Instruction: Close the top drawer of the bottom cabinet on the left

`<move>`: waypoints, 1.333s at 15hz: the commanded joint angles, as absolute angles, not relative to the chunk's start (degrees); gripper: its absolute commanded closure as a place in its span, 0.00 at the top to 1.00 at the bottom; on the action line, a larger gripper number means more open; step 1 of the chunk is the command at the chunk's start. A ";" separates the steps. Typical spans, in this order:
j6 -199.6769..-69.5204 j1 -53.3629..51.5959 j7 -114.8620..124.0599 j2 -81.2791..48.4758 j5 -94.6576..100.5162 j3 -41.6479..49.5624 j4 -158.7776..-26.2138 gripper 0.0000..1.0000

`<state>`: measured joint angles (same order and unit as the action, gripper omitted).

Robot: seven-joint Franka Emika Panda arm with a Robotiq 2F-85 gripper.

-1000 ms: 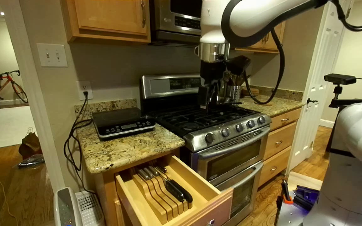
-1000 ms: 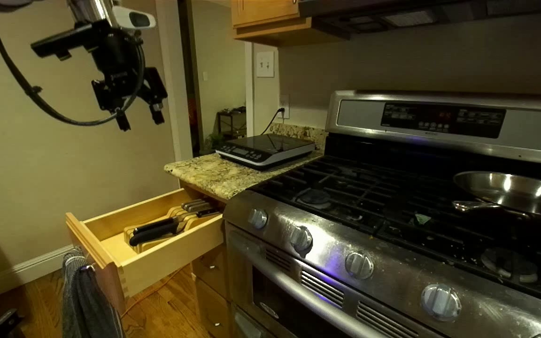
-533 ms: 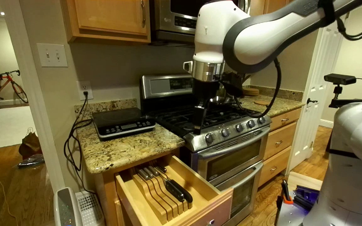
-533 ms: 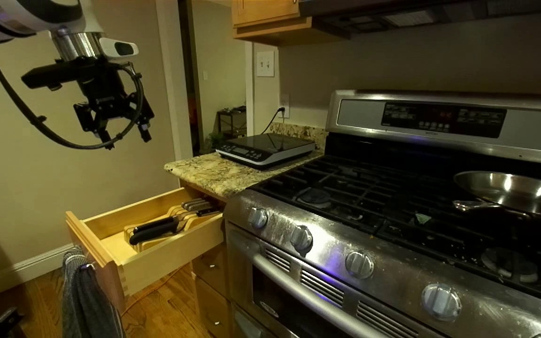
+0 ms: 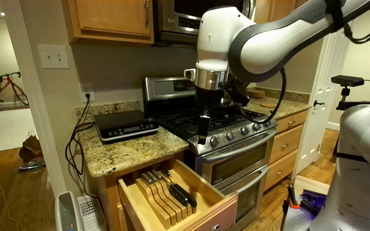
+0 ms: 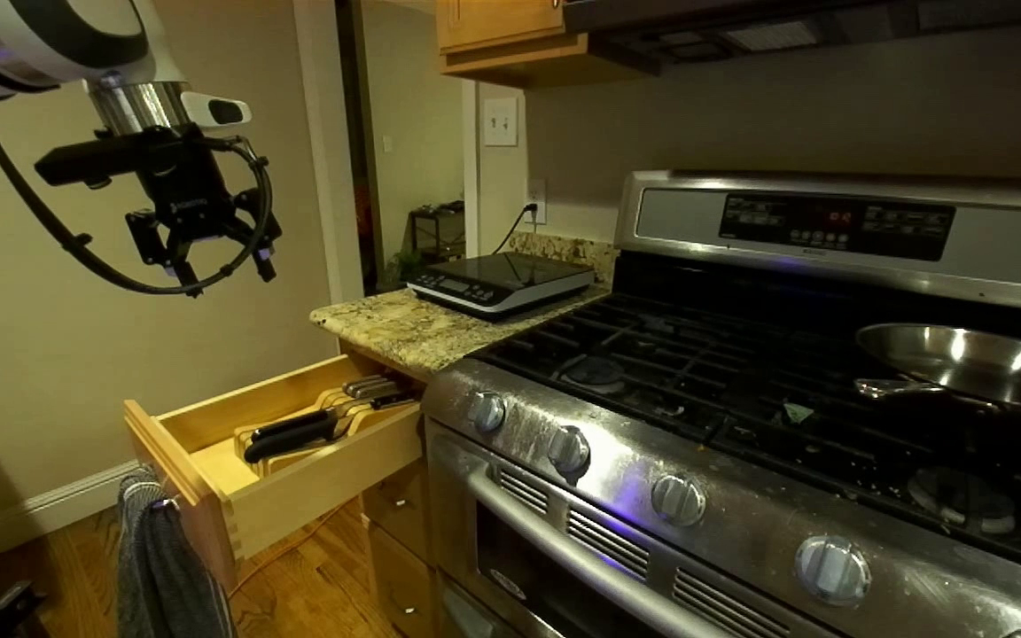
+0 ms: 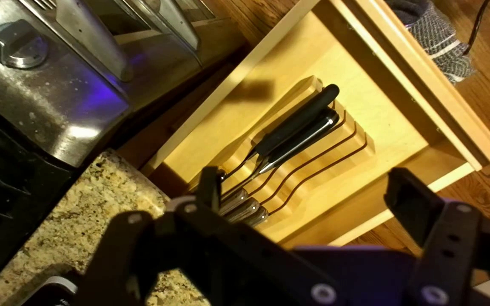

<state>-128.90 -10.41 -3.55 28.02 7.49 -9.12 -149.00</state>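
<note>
The top drawer stands pulled out from the cabinet left of the stove in both exterior views (image 5: 225, 210) (image 6: 324, 496). In the wrist view its light wooden floor (image 7: 383, 110) lies below my gripper. A wooden knife block (image 5: 159, 205) with several knives (image 7: 296, 123) lies inside it. My gripper (image 7: 306, 180) is open and empty, with its fingers spread wide. In both exterior views the gripper (image 5: 202, 139) (image 6: 229, 279) points downward and hangs above the drawer, apart from it. A drawer knob (image 5: 215, 227) shows on the front.
A dark grey towel (image 6: 169, 558) hangs at the drawer front. The granite counter (image 5: 130, 157) with an induction cooktop (image 5: 127, 126) overhangs the cabinet. The stove (image 6: 564, 523) stands right beside the drawer. A steel pan (image 6: 971, 359) sits on its burners. A white appliance (image 5: 67, 211) stands on the floor.
The arm has moved down, mostly in the first half second. In both exterior views the gripper is lower and a little further left. The drawer has not moved.
</note>
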 commanded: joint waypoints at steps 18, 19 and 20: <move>-146.38 -17.56 -5.76 7.39 11.56 -19.29 -150.20 1.00; -144.93 -17.53 -4.84 7.74 10.15 -18.90 -149.89 1.00; -145.12 -17.70 -4.99 7.42 10.37 -18.97 -149.89 1.00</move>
<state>-145.24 -17.28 -4.97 7.38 10.38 -19.41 -149.92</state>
